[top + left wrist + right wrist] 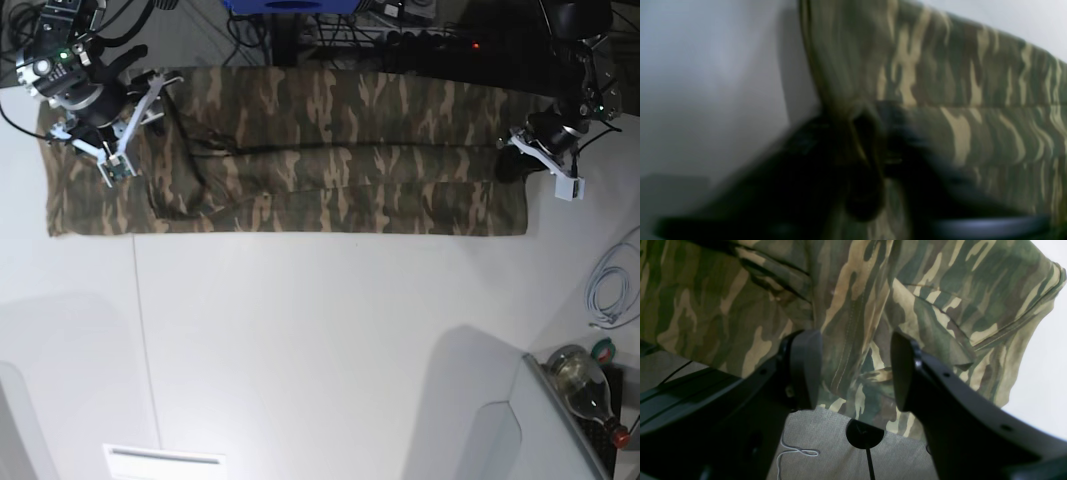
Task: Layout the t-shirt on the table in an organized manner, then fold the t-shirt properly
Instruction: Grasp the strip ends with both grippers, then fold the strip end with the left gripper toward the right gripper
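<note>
**A:** Where is your t-shirt (290, 165) now?

**B:** It lies as a long, narrow folded band across the far part of the table (320, 340), its far edge at the table's far rim. You can see lengthwise folds running along the band.

**A:** And the right gripper (857, 368)?

**B:** It sits over the shirt's end on the base view's left. Your right wrist view shows both fingers (805, 368) spread wide apart, with wrinkled camouflage cloth and a stitched seam between and beyond them. Nothing is pinched there.

**A:** The left gripper (873, 140)?

**B:** It is at the shirt's opposite end, right at the cloth's short edge. Your left wrist view is blurred, but the dark fingers appear clenched on a bunched fold of the shirt's edge, with the cloth stretching away from them over the white table.

**A:** Anything beside the shirt?

**B:** A coiled white cable (610, 290) and a bottle (585, 385) lie well away from it, near the table's corner.
</note>
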Controlling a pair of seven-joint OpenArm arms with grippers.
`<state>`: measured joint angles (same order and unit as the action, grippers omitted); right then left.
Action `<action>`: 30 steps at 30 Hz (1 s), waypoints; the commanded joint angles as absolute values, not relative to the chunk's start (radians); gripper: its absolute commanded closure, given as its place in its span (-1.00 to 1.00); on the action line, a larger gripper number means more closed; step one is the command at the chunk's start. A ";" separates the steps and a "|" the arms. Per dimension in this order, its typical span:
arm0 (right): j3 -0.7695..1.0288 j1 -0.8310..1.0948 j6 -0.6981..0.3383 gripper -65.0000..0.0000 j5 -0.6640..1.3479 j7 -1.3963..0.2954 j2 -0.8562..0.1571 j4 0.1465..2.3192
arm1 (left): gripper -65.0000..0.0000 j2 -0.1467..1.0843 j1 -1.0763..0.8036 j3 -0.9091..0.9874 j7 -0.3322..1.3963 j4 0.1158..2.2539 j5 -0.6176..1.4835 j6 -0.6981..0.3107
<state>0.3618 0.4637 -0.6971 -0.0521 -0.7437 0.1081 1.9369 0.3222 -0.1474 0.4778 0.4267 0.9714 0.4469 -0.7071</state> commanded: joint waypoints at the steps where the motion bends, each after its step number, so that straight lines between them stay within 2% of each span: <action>1: 0.366 0.466 -0.698 0.05 -0.041 -0.727 0.105 1.952 | 1.00 0.334 -0.150 0.475 0.486 0.970 0.404 -0.698; 10: 0.366 0.447 -0.698 0.06 -0.042 -0.727 0.105 1.952 | 1.00 0.435 -0.015 0.475 0.349 0.918 0.312 -0.698; 13: 0.369 0.446 -0.698 0.06 -0.042 -0.727 0.105 1.952 | 1.00 0.449 -0.019 0.475 0.352 1.024 0.291 -0.698; 16: 0.372 0.443 -0.698 0.06 -0.042 -0.727 0.104 1.952 | 1.00 0.438 -0.108 0.475 0.352 1.198 0.289 -0.698; 20: 0.372 0.441 -0.698 0.06 -0.042 -0.727 0.104 1.952 | 1.00 0.351 -0.242 0.461 0.401 1.452 0.288 -0.581; 24: 0.372 0.440 -0.698 0.06 -0.042 -0.727 0.104 1.952 | 1.00 0.260 -0.295 0.421 0.572 1.647 0.288 -0.578; 30: 0.372 0.427 -0.698 0.06 -0.042 -0.731 0.104 1.952 | 1.00 0.188 -0.294 0.255 0.638 1.704 0.286 -0.545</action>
<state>0.3695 0.4267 -0.6971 -0.0517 -0.7452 0.1051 1.9366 0.1802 -0.3008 0.2501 0.6636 1.6848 0.2764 -0.5453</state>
